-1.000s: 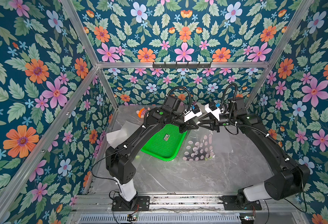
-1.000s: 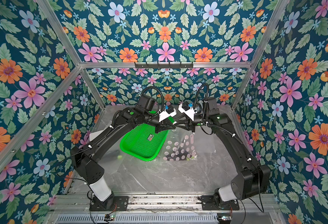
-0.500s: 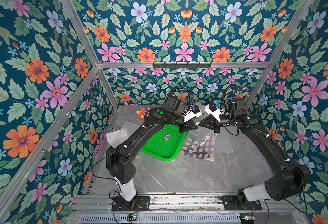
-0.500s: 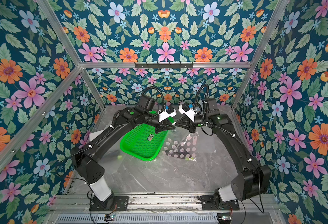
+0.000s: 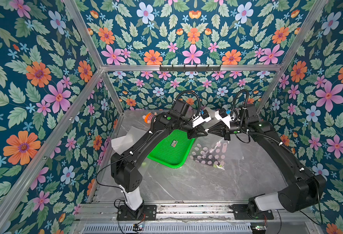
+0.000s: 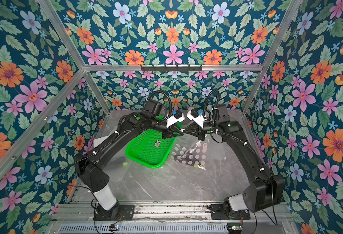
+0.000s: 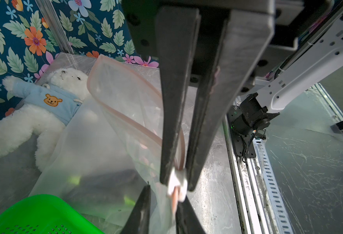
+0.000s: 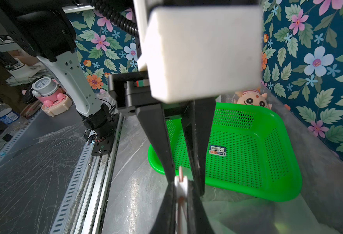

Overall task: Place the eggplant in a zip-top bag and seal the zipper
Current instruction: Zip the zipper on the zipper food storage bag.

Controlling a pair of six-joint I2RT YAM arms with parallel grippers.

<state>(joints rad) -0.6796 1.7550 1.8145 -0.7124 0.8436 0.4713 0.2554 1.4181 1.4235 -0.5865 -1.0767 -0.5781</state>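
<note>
The left gripper [image 7: 177,185] has its jaws a little apart with the white slider [image 8: 181,185] between the tips; whether they press it or merely flank it I cannot tell. Tip to tip against it, the right gripper [image 8: 180,202] is clamped on the zipper [image 7: 135,125] just beside the slider, holding that corner of the zip-top bag [image 5: 209,155] up above the table [image 5: 187,186], toward its far edge. The rest of the bag sags down to rest right of the table's middle, just beside the green basket [image 5: 166,150], with the eggplant [image 7: 107,180] a dark shape inside. The mouth gapes in a wide loop, so sealing is not yet done. If the left jaws are loose, the slider may slip out instead of running along; the crowded tips could knock together; and the eggplant's weight could drag the thin strip from the right grip.
</note>
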